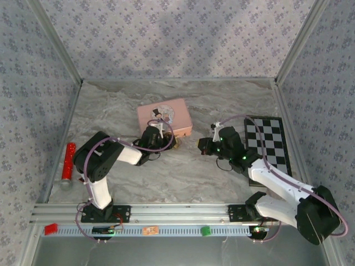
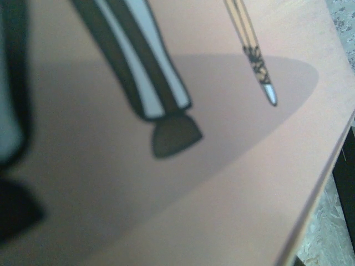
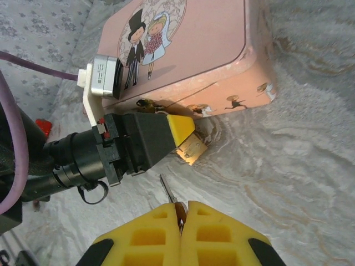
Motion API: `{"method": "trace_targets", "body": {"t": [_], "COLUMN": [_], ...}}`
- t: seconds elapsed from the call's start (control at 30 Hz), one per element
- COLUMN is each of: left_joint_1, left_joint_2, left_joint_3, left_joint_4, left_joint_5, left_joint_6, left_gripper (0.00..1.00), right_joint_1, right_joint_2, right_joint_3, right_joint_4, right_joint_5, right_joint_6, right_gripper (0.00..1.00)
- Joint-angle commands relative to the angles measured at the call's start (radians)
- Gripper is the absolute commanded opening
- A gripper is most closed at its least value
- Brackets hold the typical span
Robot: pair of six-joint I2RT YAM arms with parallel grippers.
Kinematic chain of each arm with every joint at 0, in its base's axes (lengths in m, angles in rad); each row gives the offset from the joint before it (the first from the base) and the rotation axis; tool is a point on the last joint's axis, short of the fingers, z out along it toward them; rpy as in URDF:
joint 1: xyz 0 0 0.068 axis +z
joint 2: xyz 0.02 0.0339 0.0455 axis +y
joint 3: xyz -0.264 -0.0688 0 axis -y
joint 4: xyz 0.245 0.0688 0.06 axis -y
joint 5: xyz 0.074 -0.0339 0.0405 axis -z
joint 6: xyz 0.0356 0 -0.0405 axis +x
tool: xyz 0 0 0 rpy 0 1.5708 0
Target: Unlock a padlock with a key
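Padlock: the brass padlock [image 3: 192,149] hangs low over the table [image 3: 288,183], just in front of the pink tin [image 3: 188,50].
Left pincer: your left pincer [image 3: 178,131] looks clamped on the padlock's top.
Right pincer: your right pincer [image 3: 182,215] is pressed together on the key [image 3: 168,191], with the blade aimed towards the lock but not touching it.
Risk: the blade sits right of the lock body and a little towards the front, so a straight push will likely miss the keyway.
Risk: a hard jab could twist the thin key or knock the padlock loose.
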Motion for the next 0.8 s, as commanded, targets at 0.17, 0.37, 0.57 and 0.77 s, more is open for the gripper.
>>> {"method": "trace_targets", "body": {"t": [0.17,0.37,0.57,0.77], "left_joint_1": [0.018,0.026,0.035,0.038], "left_joint_2": [-0.061,-0.082,-0.057,-0.073], "left_joint_3": [-0.028,-0.029,-0.043,-0.045], "left_joint_4": [-0.049,-0.079,-0.007,-0.005], "left_joint_5": [0.103,0.113,0.139,0.158], "left_joint_6": [-0.173,-0.178,-0.224,-0.248], "left_gripper": [0.13,0.12,0.11,0.10], "right_joint_1": [0.016,0.026,0.041,0.047], "right_joint_2": [0.143,0.266,0.393,0.492], "right_joint_3": [-0.111,-0.134,-0.149,-0.159], "right_joint_4": [0.276,0.413,0.579,0.701], "right_joint_5": [-0.092,-0.123,-0.154,-0.170], "right_joint_6": [0.244,0.296,0.376,0.429], "right_gripper": [0.00,0.00,0.00,0.00]}}
